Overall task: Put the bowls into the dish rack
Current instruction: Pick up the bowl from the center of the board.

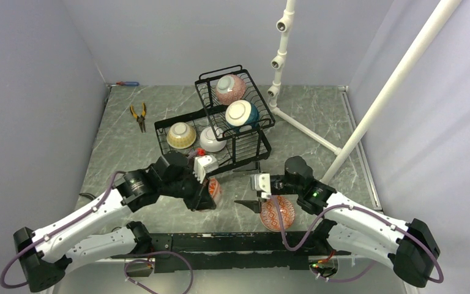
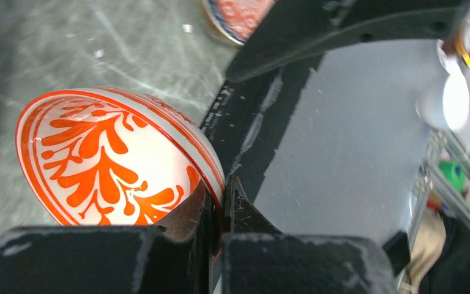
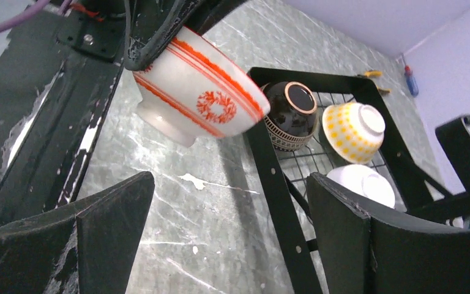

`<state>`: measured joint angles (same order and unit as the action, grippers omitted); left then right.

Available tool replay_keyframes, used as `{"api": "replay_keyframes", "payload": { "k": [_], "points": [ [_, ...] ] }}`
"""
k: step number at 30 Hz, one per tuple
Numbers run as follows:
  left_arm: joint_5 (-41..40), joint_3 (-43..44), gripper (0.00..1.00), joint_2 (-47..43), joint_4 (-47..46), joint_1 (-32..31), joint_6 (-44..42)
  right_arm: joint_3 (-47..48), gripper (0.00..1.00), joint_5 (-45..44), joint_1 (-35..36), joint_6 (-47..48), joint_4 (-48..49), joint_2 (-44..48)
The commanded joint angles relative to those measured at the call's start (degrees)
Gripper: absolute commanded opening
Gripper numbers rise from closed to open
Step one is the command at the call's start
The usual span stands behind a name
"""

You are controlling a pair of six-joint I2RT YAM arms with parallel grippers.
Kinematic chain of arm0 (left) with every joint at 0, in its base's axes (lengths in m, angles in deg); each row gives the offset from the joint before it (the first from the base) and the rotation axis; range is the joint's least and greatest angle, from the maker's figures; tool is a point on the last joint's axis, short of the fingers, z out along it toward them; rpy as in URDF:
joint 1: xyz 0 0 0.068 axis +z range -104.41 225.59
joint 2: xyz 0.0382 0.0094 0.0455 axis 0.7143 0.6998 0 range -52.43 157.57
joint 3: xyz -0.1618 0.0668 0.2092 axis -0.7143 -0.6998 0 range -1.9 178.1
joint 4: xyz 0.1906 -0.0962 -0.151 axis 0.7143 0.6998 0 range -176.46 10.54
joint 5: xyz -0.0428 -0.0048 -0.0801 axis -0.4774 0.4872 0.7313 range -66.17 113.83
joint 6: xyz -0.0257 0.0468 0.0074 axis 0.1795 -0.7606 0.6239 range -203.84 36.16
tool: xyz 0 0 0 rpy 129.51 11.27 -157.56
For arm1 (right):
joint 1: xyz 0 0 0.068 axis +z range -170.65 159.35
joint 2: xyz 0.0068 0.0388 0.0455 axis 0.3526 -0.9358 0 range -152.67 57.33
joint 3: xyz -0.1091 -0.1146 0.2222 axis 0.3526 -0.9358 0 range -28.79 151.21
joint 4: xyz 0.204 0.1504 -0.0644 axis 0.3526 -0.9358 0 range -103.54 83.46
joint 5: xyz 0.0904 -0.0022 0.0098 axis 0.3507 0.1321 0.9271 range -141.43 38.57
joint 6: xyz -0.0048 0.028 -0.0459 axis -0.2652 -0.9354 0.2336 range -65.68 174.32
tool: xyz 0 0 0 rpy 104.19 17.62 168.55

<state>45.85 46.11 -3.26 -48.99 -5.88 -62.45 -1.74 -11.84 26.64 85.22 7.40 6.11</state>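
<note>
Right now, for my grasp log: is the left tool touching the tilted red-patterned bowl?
Touching. The left wrist view shows the left tool shut on the rim of the tilted red-patterned bowl.

Red-patterned bowl (image 1: 215,189) mostly hidden under left pincer (image 1: 204,198) in top view.

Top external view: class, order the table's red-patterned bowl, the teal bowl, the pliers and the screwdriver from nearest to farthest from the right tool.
1. Red-patterned bowl, on the table beside the right tool.
2. Teal bowl, in the raised basket.
3. Pliers, left of the dish rack.
4. Screwdriver, back-left corner.
</note>
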Motion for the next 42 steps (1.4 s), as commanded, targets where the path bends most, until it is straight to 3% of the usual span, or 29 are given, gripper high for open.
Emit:
{"api": "replay_keyframes", "payload": {
  "k": [1,6,14,34,42],
  "points": [
    [16.7,3.6,0.03,3.9,-7.1,-0.3,-8.6,3.4,1.00,7.0,1.2,15.5,-3.7,0.5],
    [24.1,7.9,0.03,10.6,-7.8,-0.3,-10.1,3.1,1.00,7.2,3.6,22.0,-4.3,0.1],
    [28.0,12.1,0.03,18.4,-6.6,-0.3,-8.7,4.1,1.00,5.2,7.8,25.5,-6.6,-3.7],
    [20.7,15.0,0.03,14.7,-0.5,-0.3,-14.5,8.4,1.00,2.2,8.9,30.1,-21.9,-4.3],
    [19.9,14.7,0.03,14.6,-3.2,-0.3,-14.2,7.2,0.99,3.7,9.6,26.0,-15.9,-3.8]
  ]
}}
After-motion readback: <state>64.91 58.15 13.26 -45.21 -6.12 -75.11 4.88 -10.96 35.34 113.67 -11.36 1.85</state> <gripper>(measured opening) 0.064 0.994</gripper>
